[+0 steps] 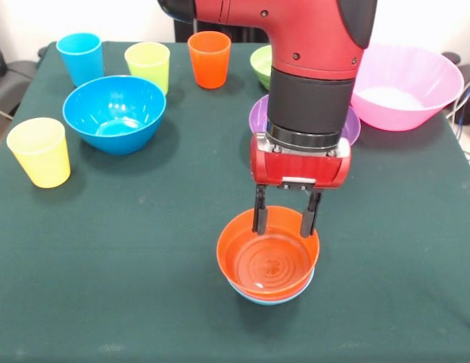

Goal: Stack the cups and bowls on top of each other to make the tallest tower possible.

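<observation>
Orange bowl [268,261] nested in light-blue bowl [269,296], centre tabletop [144,287]; end effector [286,227] released, straddling rim at 12 o'clock.

The arm [310,68] is hiding most of the purple bowl [259,113] and green bowl [260,62]; the orange bowl [269,261] is covering nearly all the light-blue bowl [253,296].

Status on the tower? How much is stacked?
Done: orange bowl nested in the light-blue bowl. In hand: nothing; the pincer is open over the orange bowl's far rim. Left: blue bowl, pink bowl, purple and green bowls behind the arm, and four cups, all loose.
</observation>
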